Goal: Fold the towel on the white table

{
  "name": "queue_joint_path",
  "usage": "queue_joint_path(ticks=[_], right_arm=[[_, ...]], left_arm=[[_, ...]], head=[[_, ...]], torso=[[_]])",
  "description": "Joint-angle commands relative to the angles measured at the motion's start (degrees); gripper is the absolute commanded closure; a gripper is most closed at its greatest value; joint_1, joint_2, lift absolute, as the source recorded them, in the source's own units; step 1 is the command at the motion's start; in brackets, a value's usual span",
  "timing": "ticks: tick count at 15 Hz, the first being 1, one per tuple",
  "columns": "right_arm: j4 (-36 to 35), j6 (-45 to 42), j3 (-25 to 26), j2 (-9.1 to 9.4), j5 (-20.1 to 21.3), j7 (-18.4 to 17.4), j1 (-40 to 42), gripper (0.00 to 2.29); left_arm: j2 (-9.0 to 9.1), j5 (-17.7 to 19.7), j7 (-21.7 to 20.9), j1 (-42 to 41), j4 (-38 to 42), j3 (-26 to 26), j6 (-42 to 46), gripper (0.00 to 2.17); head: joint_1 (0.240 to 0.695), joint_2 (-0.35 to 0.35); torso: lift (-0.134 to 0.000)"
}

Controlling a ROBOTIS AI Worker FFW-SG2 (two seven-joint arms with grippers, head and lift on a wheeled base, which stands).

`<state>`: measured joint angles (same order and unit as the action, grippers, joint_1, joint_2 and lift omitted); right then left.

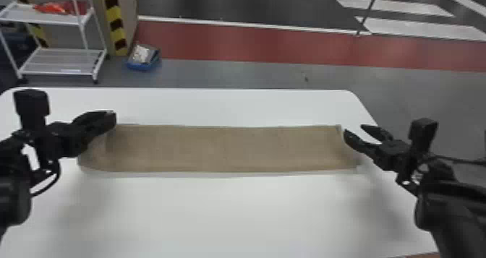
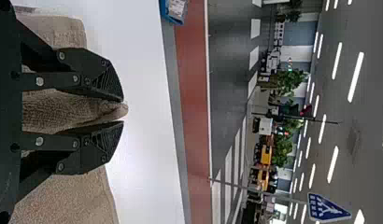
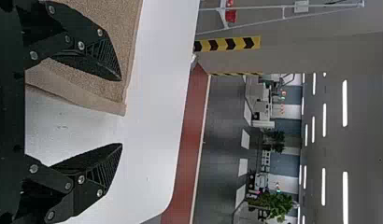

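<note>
Towel: we see the tan towel (image 1: 224, 149) lying as a long, narrow band across the white table (image 1: 224, 217), its length running from our left gripper (image 1: 113, 117) to near our right gripper (image 1: 354, 128); its left end bends around beneath the left fingers; its right end shows a layered edge.
Left gripper: our fingers stand nearly together, with a fold of the towel pinched between them; in the left wrist view, we see a little rounded cloth poking out just past the tips of the left gripper (image 2: 124, 111), with more cloth spread to both sides.
Right gripper: we have it partly open, with nothing held; it is at the towel's right end; in the right wrist view, one finger of the right gripper (image 3: 122, 112) is over the cloth near its corner, the other over the white tabletop; whether the first touches the cloth, we cannot tell.
Beyond the table: we have a white rack (image 1: 58, 19) with a red-orange item (image 1: 54, 8) on its upper shelf; a yellow-and-black striped post (image 1: 116, 26) beside it; a blue container (image 1: 144, 65) on the floor nearby.
</note>
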<state>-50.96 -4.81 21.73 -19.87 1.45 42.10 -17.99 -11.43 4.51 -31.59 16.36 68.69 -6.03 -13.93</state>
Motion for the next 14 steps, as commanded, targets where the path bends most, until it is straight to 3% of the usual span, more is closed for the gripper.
queue_joint_path(ticks=[1,3,6,9,12,14], right_arm=[[-1.34,0.38,1.21,-0.08,-0.57,0.44,1.21,0.46],[-2.83,1.08,2.79,-0.08,-0.66,0.87,2.61,0.46],[-3.01,0.90,3.32,-0.52,-1.28,1.31,3.23,0.46],[-3.36,0.73,3.32,-0.61,-1.89,1.49,3.76,0.46],[-3.45,0.73,3.23,-0.52,-1.89,1.67,3.76,0.46],[-3.62,0.73,3.14,-0.52,-1.89,1.67,4.02,0.46]], left_arm=[[-0.43,-0.74,0.12,-3.36,5.23,-1.35,-0.80,0.00],[-0.43,-3.46,0.65,-8.10,11.73,-4.52,-2.03,0.02],[-0.52,-3.46,1.26,-12.06,15.77,-8.65,-2.38,0.02],[-0.78,-3.28,1.00,-12.94,14.19,-10.58,-2.21,0.02],[-1.93,0.76,-1.90,-12.50,11.38,-11.63,-2.38,0.03],[-1.84,0.85,-2.78,-12.32,10.94,-11.72,-2.91,0.09]], head=[[0.695,-0.160],[0.695,-0.157],[0.695,-0.148],[0.695,-0.124],[0.695,-0.107],[0.695,-0.103]], torso=[[-0.123],[-0.123],[-0.123],[-0.123],[-0.123],[-0.123]])
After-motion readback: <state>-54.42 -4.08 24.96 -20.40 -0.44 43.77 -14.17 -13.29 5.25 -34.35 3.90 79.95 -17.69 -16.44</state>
